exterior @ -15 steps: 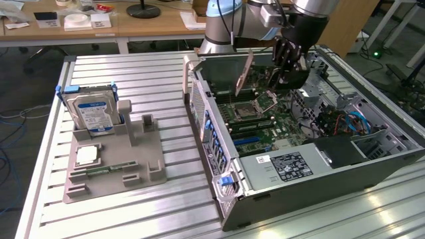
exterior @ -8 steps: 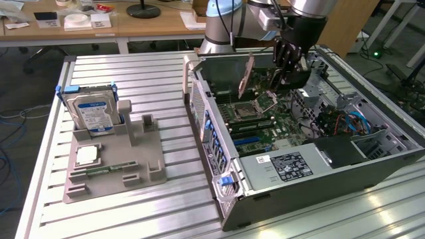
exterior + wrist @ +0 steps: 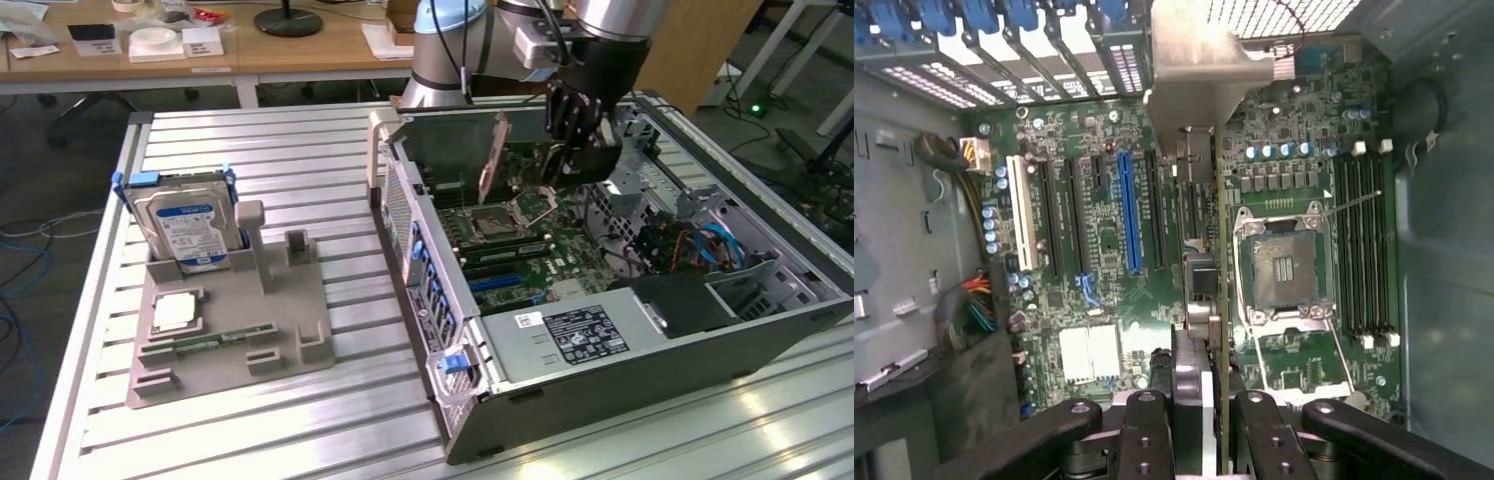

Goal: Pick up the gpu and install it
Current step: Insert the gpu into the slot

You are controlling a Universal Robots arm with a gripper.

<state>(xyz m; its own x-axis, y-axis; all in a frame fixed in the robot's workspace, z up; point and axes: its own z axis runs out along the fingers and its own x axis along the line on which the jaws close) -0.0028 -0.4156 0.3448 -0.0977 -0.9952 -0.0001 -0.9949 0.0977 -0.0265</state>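
Surface [image 3: 267, 140]: ribbed metal; carries the case at 3 o'clock in the exterior view.
Case [image 3: 641, 370]: side panel off, motherboard [image 3: 514, 265] exposed.
Hand [image 3: 577, 168]: at 12 o'clock inside the case, clamped on the gpu [image 3: 495, 155].
gpu: upright on edge above the motherboard, bracket toward the rear slots.
Blue slot [image 3: 1129, 210]: just beside the gpu's line; alignment unclear.
Handling: probably best held plumb, connector edge squared over its slot, then pressed straight and evenly.
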